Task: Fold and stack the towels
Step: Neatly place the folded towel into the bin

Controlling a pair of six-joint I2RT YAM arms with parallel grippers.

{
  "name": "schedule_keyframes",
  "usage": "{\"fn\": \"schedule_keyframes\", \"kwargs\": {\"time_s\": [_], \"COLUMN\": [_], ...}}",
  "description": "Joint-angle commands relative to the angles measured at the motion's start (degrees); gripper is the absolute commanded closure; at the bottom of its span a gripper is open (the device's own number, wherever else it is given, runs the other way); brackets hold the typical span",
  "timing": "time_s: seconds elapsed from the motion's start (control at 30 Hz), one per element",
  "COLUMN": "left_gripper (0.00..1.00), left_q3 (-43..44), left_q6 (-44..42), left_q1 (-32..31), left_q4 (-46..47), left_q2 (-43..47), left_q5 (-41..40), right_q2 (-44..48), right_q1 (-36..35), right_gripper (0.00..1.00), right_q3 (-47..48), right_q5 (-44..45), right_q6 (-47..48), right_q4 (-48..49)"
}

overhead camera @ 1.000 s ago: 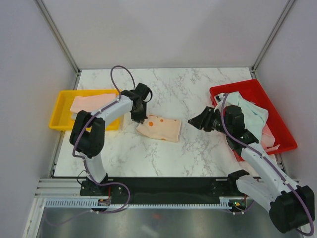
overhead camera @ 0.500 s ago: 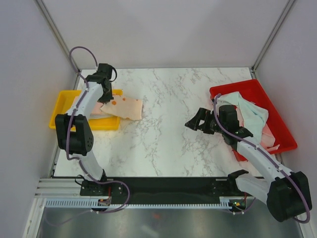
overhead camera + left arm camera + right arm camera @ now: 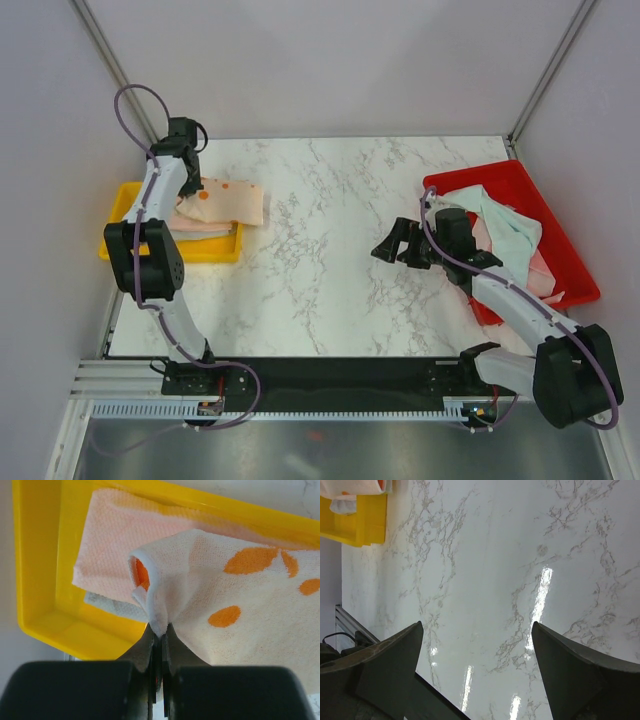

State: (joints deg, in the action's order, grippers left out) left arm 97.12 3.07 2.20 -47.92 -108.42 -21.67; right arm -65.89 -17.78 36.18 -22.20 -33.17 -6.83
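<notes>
1. The left gripper [image 3: 160,630] is seen clamped on a pinched edge of the orange-spotted towel [image 3: 240,600], upper left of the overhead frame.
2. That towel is draped over the pink towel [image 3: 115,540] in the yellow tray [image 3: 45,605].
3. The right gripper [image 3: 477,625] is held empty, jaws spread wide, above the surface [image 3: 485,555] at centre right.

spotted towel [image 3: 250,595] cut off at right edge, grey-white towel [image 3: 112,609] mostly hidden under pink towel [image 3: 115,540]

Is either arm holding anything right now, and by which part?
The left tool pinches the orange-spotted towel by a bunched edge, above the yellow tray. The right tool is open, holding nothing.
</notes>
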Motion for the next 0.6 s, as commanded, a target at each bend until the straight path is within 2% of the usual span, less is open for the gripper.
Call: {"fn": "schedule_keyframes", "kwargs": {"time_s": [0.0,0.57], "left_gripper": [0.98,0.98], "left_q3": [-0.27,2.45], "left_q6": [-4.74,-5.80], "left_q1": [2.28,8.70], "left_q4": [2.83,5.55], "left_q2": [1.81,-3.72], "left_q5": [-0.22,-3.02], "right_q2": [-1.17,-3.54], "right_q1": [-0.15,-0.15], "right_gripper": [0.02,0.02], "right_q3": [3.01,3.63], "right_q5": [-1.52,-0.04], "right_q6": [2.05,5.04], "right_q4": [2.70,2.43]}}
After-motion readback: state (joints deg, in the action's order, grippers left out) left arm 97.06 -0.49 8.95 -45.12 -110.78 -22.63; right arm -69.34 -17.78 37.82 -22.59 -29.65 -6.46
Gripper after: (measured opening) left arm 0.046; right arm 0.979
